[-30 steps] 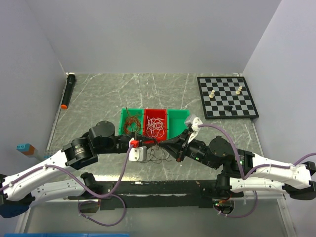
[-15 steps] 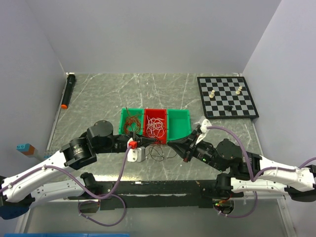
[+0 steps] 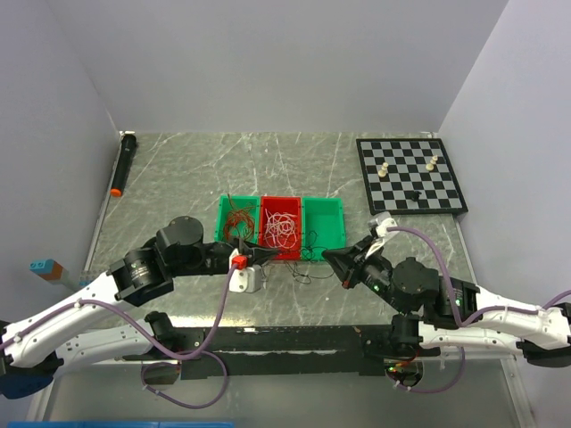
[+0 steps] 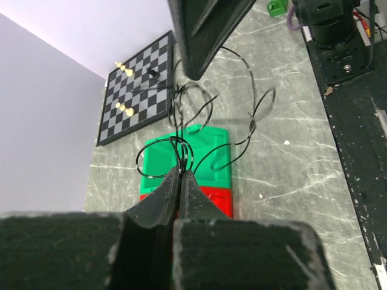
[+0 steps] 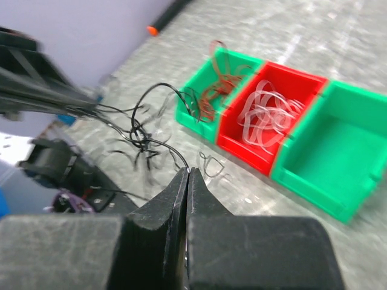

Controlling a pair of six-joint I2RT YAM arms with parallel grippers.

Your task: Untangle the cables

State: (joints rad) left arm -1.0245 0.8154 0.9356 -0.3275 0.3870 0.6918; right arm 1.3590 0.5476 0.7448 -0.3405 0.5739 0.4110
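Observation:
Loose black cables (image 3: pixel 297 267) hang stretched between my two grippers, in front of the bins. My left gripper (image 3: pixel 263 253) is shut on several black strands (image 4: pixel 192 109), pinched at its tips (image 4: pixel 180 171). My right gripper (image 3: pixel 327 257) is shut on one black strand, held at its tips (image 5: pixel 188 172); the black tangle (image 5: pixel 140 134) hangs between it and the left gripper's fingers (image 5: pixel 42 90). Red/brown wires (image 3: pixel 237 220) lie in the left green bin (image 3: pixel 223 207). White wires (image 3: pixel 281 226) lie in the red bin (image 3: pixel 280 202).
The right green bin (image 3: pixel 323 223) holds no wires. A chessboard (image 3: pixel 410 174) with a few pieces lies at the back right. A black marker with an orange tip (image 3: pixel 122 163) lies at the back left. A small white camera (image 3: pixel 247 279) sits on the left gripper.
My right gripper has pulled back to the right, away from the left gripper, drawing the black cables out between them. The left gripper has shifted slightly left.

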